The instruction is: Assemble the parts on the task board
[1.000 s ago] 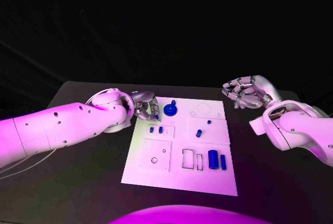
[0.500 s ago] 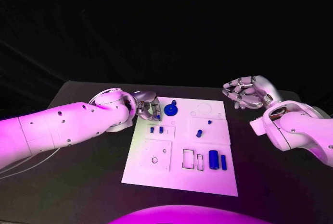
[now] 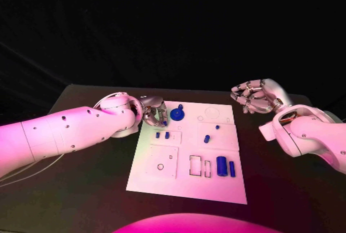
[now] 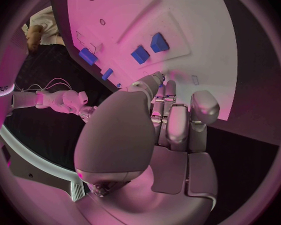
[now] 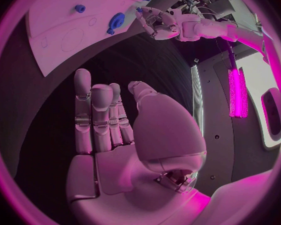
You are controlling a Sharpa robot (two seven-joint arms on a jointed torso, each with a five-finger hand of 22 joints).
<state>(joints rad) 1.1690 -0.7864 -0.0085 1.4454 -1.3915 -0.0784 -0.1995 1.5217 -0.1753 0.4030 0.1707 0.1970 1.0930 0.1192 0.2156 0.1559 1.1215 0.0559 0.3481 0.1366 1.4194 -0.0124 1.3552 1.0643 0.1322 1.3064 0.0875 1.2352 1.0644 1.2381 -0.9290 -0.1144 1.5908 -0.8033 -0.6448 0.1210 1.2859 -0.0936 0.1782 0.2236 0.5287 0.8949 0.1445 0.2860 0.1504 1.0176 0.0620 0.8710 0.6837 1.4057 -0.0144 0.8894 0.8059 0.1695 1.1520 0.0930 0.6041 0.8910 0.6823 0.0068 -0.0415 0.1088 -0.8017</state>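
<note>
The task board (image 3: 216, 185) is a flat, smooth white plate lying in the middle of the matte black worktop (image 3: 86, 193), its face cut with shallow outlines: rectangles, circles and narrow slots. Small glossy blue parts sit on it. A round, toothed gear (image 3: 176, 114) stands near the board's far left corner. Two short blocks (image 3: 162, 135) lie side by side just below it, and a stubby peg (image 3: 207, 138) rests near the middle. Toward the near right, a thick cylinder (image 3: 221, 166) lies beside a slimmer bar (image 3: 231, 168), both lengthwise.

The left hand (image 3: 152, 113), silver and jointed with a rounded metal shell, hovers at the board's far left edge just beside the gear; its fingers (image 4: 172, 120) are curled close together, and whether they pinch anything I cannot tell. The right hand (image 3: 254, 95) is raised off the worktop beyond the board's far right corner, its fingers (image 5: 93, 117) partly curled, close-set and holding nothing.
</note>
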